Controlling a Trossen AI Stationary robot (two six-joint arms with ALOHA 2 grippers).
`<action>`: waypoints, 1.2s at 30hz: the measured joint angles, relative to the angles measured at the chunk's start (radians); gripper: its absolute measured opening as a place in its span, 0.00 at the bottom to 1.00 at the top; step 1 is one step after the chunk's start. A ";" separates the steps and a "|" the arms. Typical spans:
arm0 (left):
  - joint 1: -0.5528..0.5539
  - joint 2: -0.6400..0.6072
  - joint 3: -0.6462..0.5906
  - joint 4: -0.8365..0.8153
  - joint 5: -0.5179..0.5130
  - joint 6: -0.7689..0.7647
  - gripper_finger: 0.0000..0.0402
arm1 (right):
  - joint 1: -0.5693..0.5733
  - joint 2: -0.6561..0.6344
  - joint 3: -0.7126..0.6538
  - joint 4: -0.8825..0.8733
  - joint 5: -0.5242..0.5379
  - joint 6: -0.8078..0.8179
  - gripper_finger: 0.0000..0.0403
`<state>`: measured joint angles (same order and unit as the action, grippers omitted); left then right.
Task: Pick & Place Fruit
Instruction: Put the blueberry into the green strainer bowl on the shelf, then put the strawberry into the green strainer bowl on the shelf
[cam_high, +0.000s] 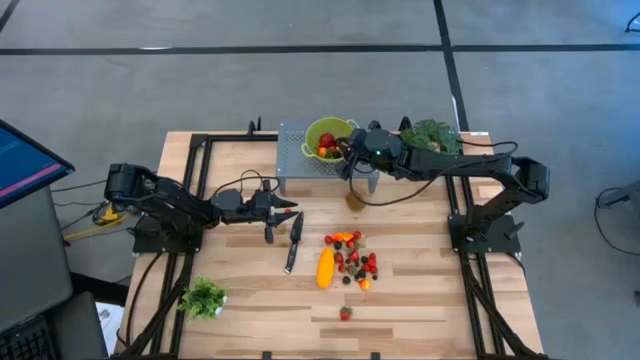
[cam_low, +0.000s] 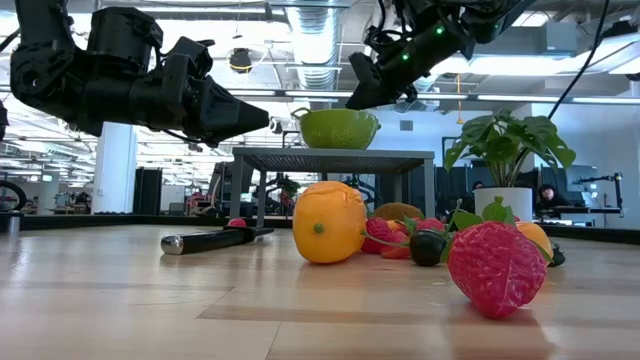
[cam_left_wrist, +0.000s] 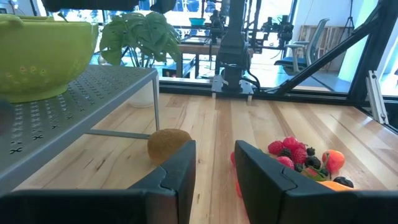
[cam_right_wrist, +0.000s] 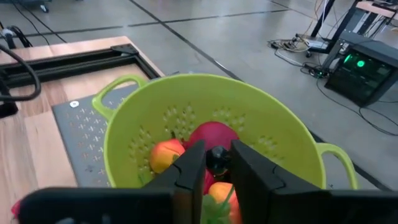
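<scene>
A green colander (cam_high: 330, 135) stands on a grey perforated rack (cam_high: 300, 160) at the table's far middle, with red and orange fruit (cam_right_wrist: 166, 155) inside. My right gripper (cam_right_wrist: 217, 152) hovers over the bowl, slanting down, with a small dark ball (cam_right_wrist: 217, 162) between its fingers. A brown kiwi (cam_left_wrist: 166, 144) lies on the table beside the rack. More fruit lies in a pile (cam_high: 355, 262) with a yellow-orange fruit (cam_high: 325, 267). My left gripper (cam_left_wrist: 216, 165) hangs open and level at centre left, touching nothing. My right gripper pinches the small dark ball (cam_right_wrist: 217, 167) between its two fingers, close to their free ends. The fingers come from the table's right side, slanting downward. The ball hangs clear, above the fruit lying in the colander.
A black-handled knife (cam_high: 293, 243) lies just in front of my left gripper. One strawberry (cam_high: 345, 314) lies alone near the front edge. Leafy plants stand at the front left (cam_high: 203, 298) and far right (cam_high: 432, 135). Black frame rails (cam_high: 190, 200) run along both table sides.
</scene>
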<state>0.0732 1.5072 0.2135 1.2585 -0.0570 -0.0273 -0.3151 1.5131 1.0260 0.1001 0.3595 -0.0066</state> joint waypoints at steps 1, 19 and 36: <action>0.000 0.000 0.000 0.000 0.000 0.000 0.26 | -0.001 0.000 0.000 -0.005 0.000 0.000 0.22; 0.000 0.000 0.000 0.000 -0.003 0.000 0.26 | 0.177 -0.027 0.176 -0.260 0.003 0.024 0.64; 0.000 0.000 0.000 0.000 0.001 0.000 0.26 | 0.657 -0.027 0.153 -0.770 0.100 0.529 0.64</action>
<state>0.0734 1.5071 0.2138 1.2583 -0.0559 -0.0276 0.3422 1.4860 1.1792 -0.6703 0.4591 0.5219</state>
